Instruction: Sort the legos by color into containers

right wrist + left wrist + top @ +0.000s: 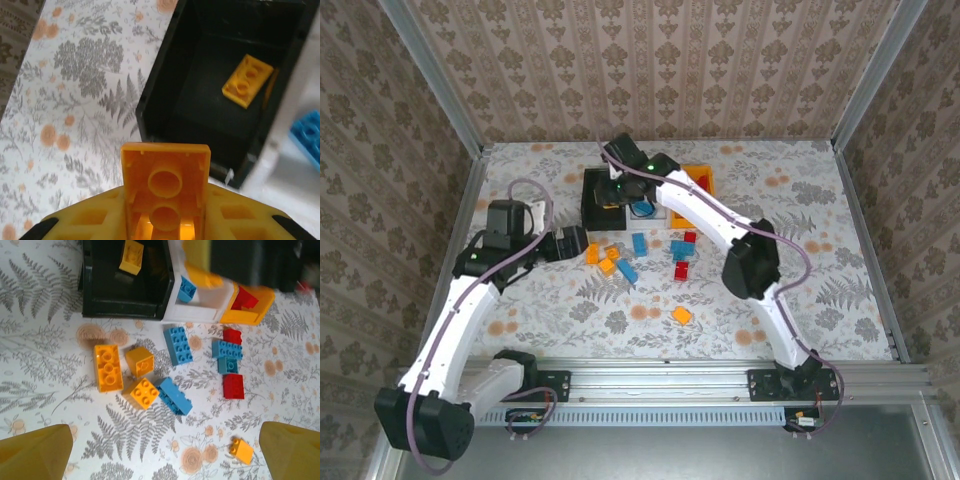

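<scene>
Yellow-fingered, the left gripper (165,455) hangs open near the loose legos (178,345) on the bench (45,340). Farther right, the right gripper (166,227) clamps an orange-yellow brick (166,175) above the black bin (162,75), with the white bin (200,315) and orange bin (242,317) to its right.

Floral table (820,290) bearing legos (178,345), containers (125,307)

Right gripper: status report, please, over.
Right gripper shut on orange brick, by black bin. Left gripper open over loose bricks. Path looks free.
</scene>
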Controlling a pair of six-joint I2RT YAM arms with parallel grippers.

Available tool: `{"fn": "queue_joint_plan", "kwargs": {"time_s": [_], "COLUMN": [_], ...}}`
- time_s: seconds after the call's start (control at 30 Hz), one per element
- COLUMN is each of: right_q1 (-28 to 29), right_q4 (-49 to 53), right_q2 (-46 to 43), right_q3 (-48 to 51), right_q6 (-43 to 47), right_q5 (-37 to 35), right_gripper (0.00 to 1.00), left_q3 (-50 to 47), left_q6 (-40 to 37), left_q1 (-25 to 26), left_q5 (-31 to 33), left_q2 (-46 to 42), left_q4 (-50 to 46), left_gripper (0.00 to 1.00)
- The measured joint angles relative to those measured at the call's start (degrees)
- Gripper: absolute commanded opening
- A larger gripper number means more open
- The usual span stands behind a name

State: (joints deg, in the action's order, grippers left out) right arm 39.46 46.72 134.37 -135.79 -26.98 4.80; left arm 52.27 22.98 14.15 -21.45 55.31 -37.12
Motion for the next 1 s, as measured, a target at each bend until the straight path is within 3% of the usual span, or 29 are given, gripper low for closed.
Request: {"fn": "queue_joint_plan", "kwargs": {"time_s": [0.13, 0.27, 0.47, 0.73, 0.83, 1.0], "right_q1": [-1.8, -3.1, -3.8, -3.8, -3.8, -3.7], "right_q4": [2.3, 2.3, 1.7, 1.8, 2.2, 2.0], "right_q2": [11.2, 16.5, 16.5, 16.1, 12.8, -5.4], "right_q3": [-12.4, -15.3, -16.8, -16.7, -12.4, 11.1], "right_q6": [0.0, -0.2, -0.5, -0.6, 0.1, 3.2], "right_q5": [1.4, 3.1, 4.6, 5.4, 5.6, 4.4], "right_gripper": [0.35, 0.43, 0.64, 0.66, 0.67, 0.70], "left_q3": [-3.3, -6.4, -8.1, -8.1, -8.1, -8.1], "left_q6": [0.2, 0.9, 1.1, 2.4, 2.6, 2.6], "left_q1": [0.0, 0.0, 0.0, 0.0, 0.0, 0.0], "left_q5": [0.0, 0.0, -0.5, -1.0, -1.1, -1.1], "left_q2": [-3.6, -5.6, -4.7, -3.2, -3.4, -5.0], "left_q4": [-1.7, -2.9, -3.2, -1.7, -1.7, -1.7], "left_gripper": [0.98, 0.98, 0.98, 0.99, 0.99, 1.00]}}
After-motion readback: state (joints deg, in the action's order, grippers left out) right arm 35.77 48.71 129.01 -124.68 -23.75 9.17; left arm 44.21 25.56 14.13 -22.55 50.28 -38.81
